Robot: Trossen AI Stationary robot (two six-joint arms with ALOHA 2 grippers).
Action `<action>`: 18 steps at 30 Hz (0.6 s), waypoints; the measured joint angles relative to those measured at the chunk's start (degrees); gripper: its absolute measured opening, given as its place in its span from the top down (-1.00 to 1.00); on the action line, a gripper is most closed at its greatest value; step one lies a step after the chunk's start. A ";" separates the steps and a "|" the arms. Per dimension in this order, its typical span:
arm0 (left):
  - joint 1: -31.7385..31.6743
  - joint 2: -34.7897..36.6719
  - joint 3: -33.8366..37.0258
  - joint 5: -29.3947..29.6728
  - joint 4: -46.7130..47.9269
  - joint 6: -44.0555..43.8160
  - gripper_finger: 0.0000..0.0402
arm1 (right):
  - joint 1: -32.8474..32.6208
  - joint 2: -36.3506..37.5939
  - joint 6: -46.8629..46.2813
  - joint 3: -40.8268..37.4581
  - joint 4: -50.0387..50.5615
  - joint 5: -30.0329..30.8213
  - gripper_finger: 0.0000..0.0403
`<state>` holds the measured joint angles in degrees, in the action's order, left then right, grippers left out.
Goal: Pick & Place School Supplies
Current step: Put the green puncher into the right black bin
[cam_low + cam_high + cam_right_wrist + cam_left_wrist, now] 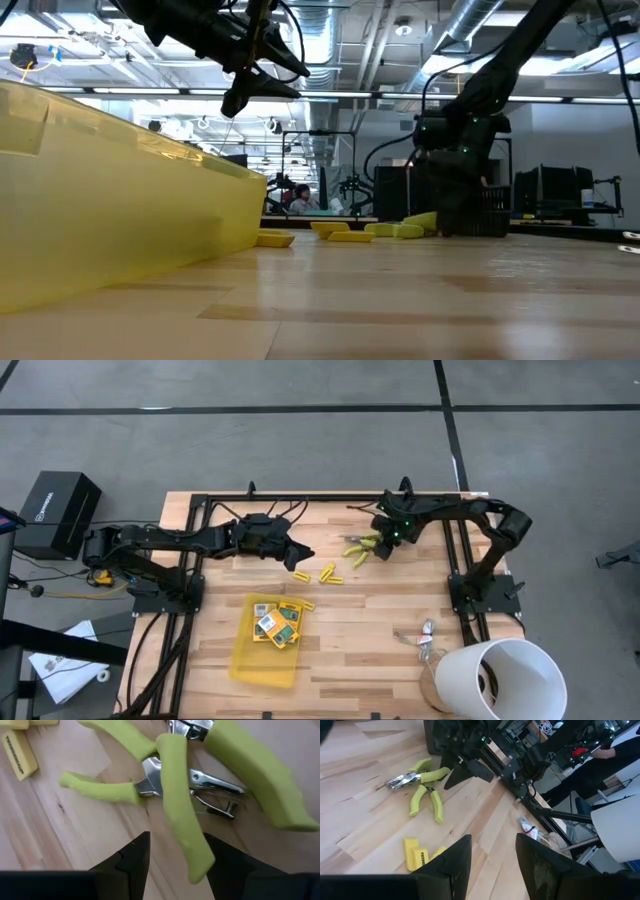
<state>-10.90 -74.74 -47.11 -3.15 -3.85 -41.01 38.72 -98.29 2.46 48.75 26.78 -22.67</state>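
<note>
A wooden table point(380, 620) is carrying everything. At left, printed boxes point(276, 622) are lying in the yellow tray point(262, 660); the left gripper point(302, 556), fingers apart, is hovering beside yellow sticks point(328, 573). Farther right, the right gripper point(172, 851), fingers apart, is hanging over the scissor-like tools point(362, 548). Judged next: lowering and closing on a handle.

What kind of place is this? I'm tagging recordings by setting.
Probably a robotics lab or workshop: exposed silvery ceiling ducts, a grey concrete floor marked with dark tape lines, and a pale wooden slatted tabletop bearing two dark arms.
</note>
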 joint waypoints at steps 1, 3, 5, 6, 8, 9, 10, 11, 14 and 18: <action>0.00 0.00 0.00 -0.18 0.01 0.02 0.26 | 0.00 -0.20 0.15 0.36 0.25 -0.16 0.19; 0.00 0.00 0.00 -0.25 0.01 0.02 0.26 | -0.07 -0.37 0.30 1.20 0.30 0.23 0.21; 0.00 0.00 0.00 -0.23 0.01 0.05 0.26 | 0.02 -0.30 0.32 2.27 -1.18 0.29 0.24; 0.00 0.00 0.00 -0.23 0.01 0.07 0.26 | -0.02 -0.06 0.29 3.06 -1.69 0.29 0.26; 0.00 0.00 0.00 -0.23 0.01 0.11 0.26 | 0.54 0.12 -0.35 4.71 -2.12 0.02 0.28; 0.00 0.00 0.00 -0.23 -0.01 0.13 0.26 | 1.01 0.10 -0.64 5.25 -1.85 -0.34 0.29; 0.00 0.00 0.00 -0.23 -0.01 0.13 0.26 | 1.44 0.10 -0.77 5.79 -1.51 -0.83 0.30; 0.00 0.00 0.00 -0.22 -0.02 0.18 0.26 | 1.71 0.09 -0.81 6.38 -1.60 -1.28 0.30; 0.00 0.00 0.00 -0.21 -0.02 0.21 0.26 | 2.01 -0.25 -0.95 7.71 -1.77 -1.51 0.30; 0.00 0.00 0.00 -0.21 -0.03 0.20 0.26 | 1.86 -0.40 -0.70 8.05 -2.01 -2.22 0.43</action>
<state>-10.90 -74.74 -47.11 -3.36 -3.88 -40.82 40.58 -98.70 1.77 56.79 24.77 -24.89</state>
